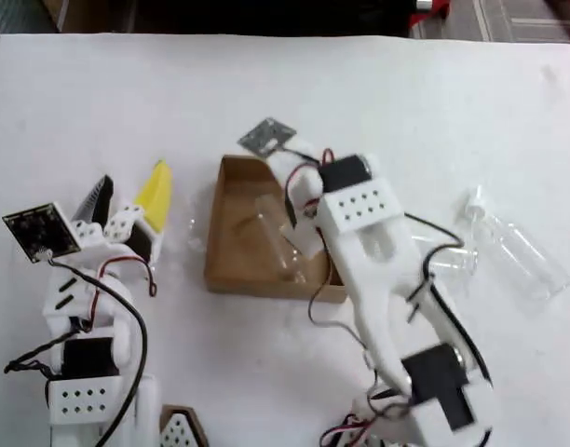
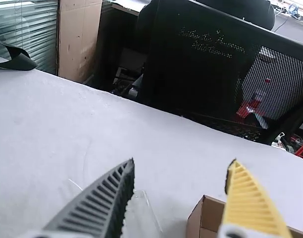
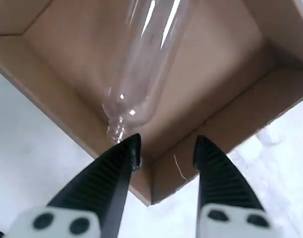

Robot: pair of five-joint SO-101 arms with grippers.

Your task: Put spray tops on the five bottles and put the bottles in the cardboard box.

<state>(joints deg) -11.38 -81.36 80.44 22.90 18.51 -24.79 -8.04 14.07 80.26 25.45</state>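
One bare bottle [image 3: 144, 64] in the cardboard box [image 3: 57, 69], R gripper [image 3: 167, 145] open over it.

The bottle is clear w/o spray top and lies on the box floor, neck twd the box corner under the R gripper. The black jaws stand apart above that corner w/ nothing btwn them, one tip just beside the neck. L gripper [image 1: 131, 177] sits beside the box on the side away from the R arm, black & yellow jaws spread wide, empty. A clear piece [image 2: 144, 208], too faint to tell what, lies btwn it and the box. On the box's far side, a capped bottle [image 1: 513, 247] lies well apart on the table [image 1: 359, 93]. A second bottle [image 1: 448, 261] lies nearer, partly behind the arm.
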